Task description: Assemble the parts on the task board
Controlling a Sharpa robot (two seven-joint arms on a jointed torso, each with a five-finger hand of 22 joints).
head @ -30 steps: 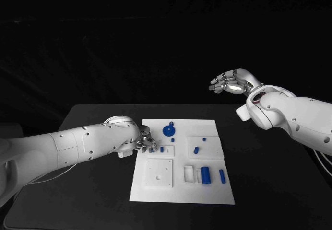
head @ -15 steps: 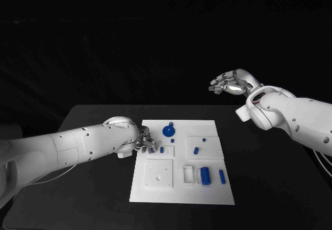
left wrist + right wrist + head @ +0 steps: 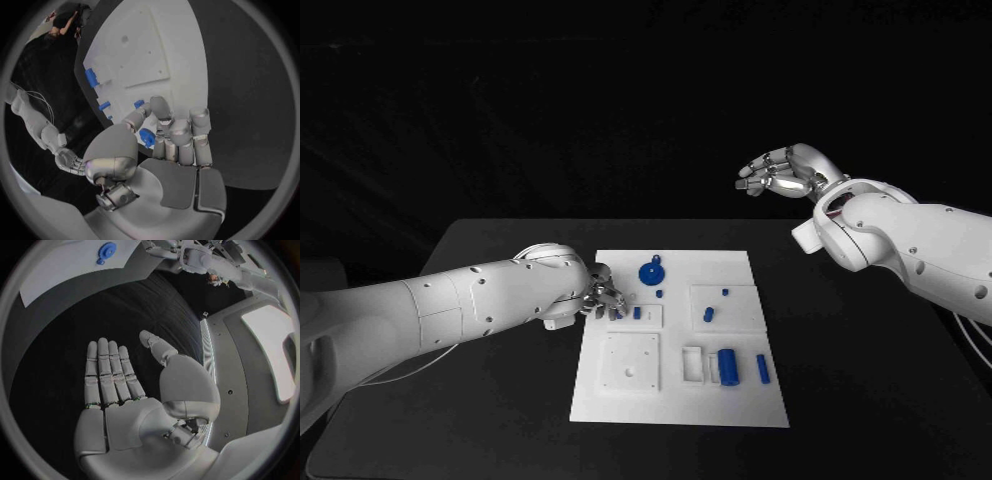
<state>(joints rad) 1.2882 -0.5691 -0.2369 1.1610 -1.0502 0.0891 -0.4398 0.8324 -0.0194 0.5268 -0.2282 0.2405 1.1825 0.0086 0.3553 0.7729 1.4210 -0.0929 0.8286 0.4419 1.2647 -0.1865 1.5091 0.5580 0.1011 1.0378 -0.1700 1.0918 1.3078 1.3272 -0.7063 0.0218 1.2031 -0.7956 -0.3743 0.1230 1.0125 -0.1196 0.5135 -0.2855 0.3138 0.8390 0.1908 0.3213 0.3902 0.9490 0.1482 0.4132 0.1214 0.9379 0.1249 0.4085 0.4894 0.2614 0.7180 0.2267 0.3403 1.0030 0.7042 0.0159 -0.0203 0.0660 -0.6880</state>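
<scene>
The white task board (image 3: 733,405) lies in the middle of the black table. My left hand (image 3: 603,297) is low over the board's left edge, and it pinches a small blue part (image 3: 147,137) between thumb and fingers. Beside it a blue peg (image 3: 636,312) stands in a small square recess. A blue round disc (image 3: 652,271) lies at the far side of the board, with two small blue pieces (image 3: 708,312) to its right. A blue cylinder (image 3: 728,365) and a blue bar (image 3: 763,368) lie near the front right. My right hand (image 3: 783,170) is raised high beyond the table's far right, fingers close together, holding nothing.
A white square plate (image 3: 630,360) with holes and a white slotted block (image 3: 692,362) sit on the board's near half. Bare black table (image 3: 473,400) surrounds the board on all sides. My left forearm (image 3: 459,305) crosses the table's left side.
</scene>
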